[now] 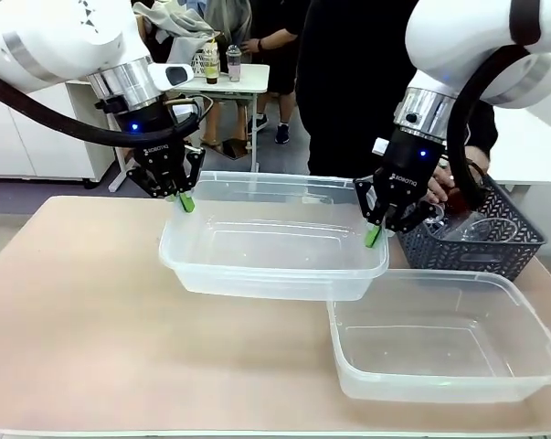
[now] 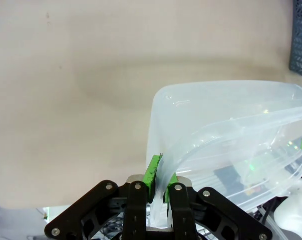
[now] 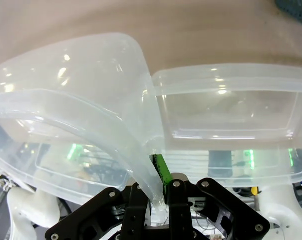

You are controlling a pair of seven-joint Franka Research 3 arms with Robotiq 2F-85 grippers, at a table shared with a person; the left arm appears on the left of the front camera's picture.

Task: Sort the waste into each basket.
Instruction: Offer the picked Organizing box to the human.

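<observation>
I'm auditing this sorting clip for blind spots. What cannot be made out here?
- Front view: what lies in the dark basket; its lattice wall and the right gripper screen it.
- Front view: the person's hand, half behind the right arm; holding anything, unclear.
- Left wrist view: the basket, cut off by the top right corner.
- Right wrist view: whether the lifted tub touches the lower tub; clear walls overlap.

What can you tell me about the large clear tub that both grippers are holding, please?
The clear tub is a rectangular, see-through plastic container with a rolled rim, apparently empty. The left gripper and right gripper pinch its short-end walls, holding it roughly level and seemingly off the table. Its wall flexes at both grips.
</observation>
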